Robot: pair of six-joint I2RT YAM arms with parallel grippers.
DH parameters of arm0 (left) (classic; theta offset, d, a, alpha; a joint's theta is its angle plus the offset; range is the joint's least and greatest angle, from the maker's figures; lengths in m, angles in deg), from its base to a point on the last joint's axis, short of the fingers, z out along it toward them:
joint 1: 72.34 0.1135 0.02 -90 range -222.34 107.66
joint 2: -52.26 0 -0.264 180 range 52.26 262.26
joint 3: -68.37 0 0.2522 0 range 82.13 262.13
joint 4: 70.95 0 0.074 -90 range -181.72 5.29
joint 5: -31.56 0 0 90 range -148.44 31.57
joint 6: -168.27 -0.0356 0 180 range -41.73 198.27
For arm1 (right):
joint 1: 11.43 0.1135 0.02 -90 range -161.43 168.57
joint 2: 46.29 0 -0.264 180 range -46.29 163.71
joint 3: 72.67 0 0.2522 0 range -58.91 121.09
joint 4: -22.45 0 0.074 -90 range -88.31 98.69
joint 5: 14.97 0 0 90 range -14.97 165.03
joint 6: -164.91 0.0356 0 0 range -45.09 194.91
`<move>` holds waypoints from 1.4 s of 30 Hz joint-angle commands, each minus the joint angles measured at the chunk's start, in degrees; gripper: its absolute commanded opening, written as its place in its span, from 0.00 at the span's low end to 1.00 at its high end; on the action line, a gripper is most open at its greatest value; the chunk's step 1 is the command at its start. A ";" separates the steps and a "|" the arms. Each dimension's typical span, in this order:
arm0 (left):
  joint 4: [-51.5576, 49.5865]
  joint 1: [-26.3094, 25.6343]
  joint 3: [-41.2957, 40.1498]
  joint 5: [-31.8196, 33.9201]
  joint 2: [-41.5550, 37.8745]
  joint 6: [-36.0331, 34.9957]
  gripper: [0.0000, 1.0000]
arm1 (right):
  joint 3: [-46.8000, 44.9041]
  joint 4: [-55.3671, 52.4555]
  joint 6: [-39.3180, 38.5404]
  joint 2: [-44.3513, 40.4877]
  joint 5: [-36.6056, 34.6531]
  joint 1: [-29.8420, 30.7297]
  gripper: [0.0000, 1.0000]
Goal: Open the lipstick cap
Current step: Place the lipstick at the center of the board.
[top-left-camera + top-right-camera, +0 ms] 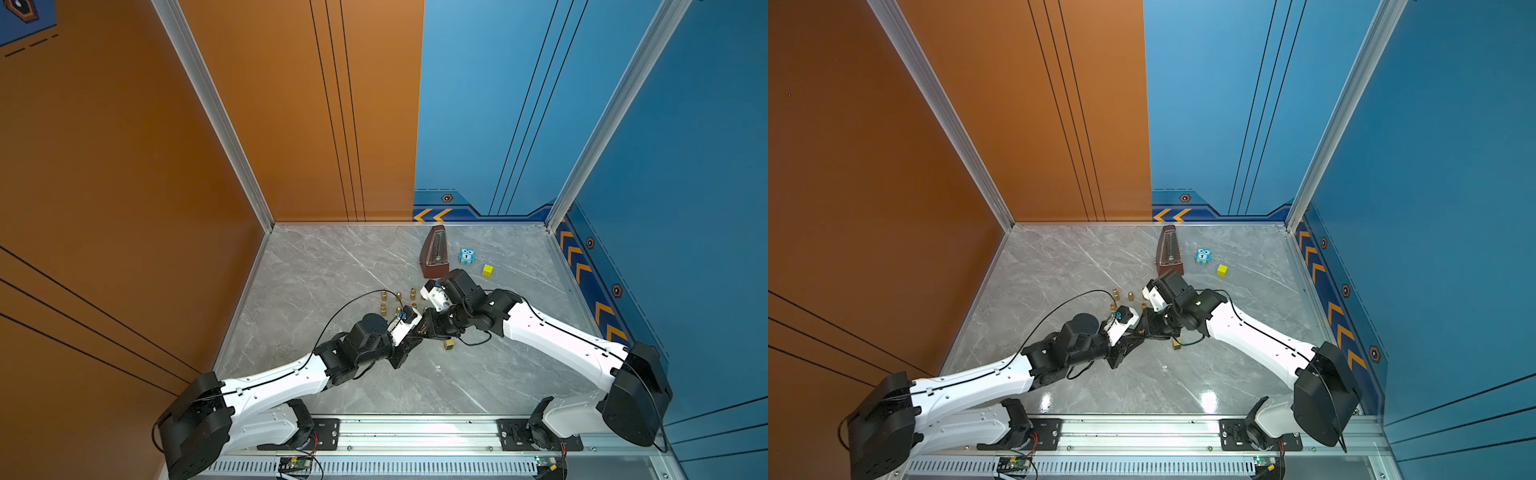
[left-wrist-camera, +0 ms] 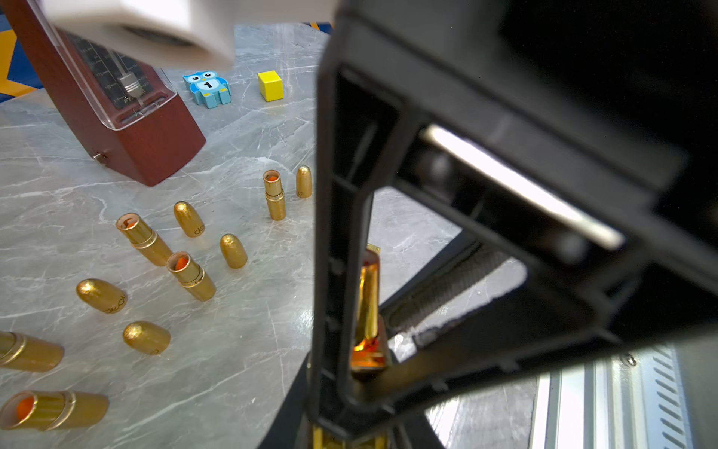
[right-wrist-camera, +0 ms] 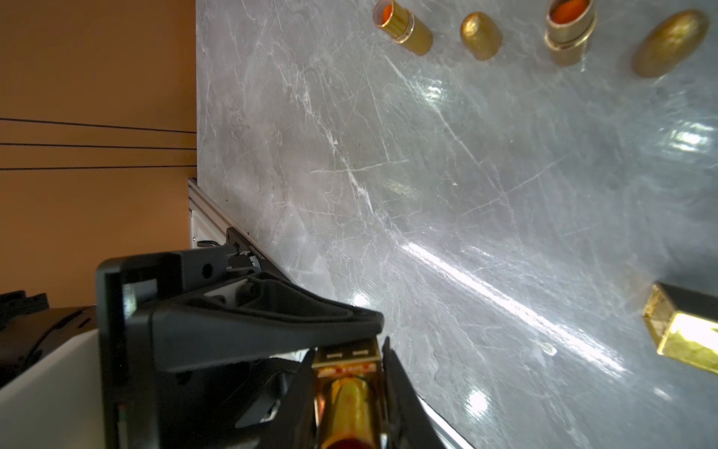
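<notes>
Two grippers are meeting above the middle of the grey bench [image 1: 332,266], both pinching a single gold lipstick [image 3: 345,388] and holding it clear of the surface. The left gripper [image 1: 417,333] is clamping one end while the right gripper [image 1: 428,326] is squeezing the other. Beyond them, opened gold tubes [image 2: 190,276] and loose caps [image 2: 233,250] are sitting scattered on the bench. A metronome [image 1: 434,253], an owl block [image 1: 466,256] and a yellow cube [image 1: 487,270] are standing farther back, and a small gold box [image 1: 448,344] is lying near the grippers.
</notes>
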 commanded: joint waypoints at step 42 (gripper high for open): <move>-7.22 5.36 -9.03 13.57 -11.87 9.22 0.99 | -9.48 8.55 0.50 11.04 -44.78 11.88 0.21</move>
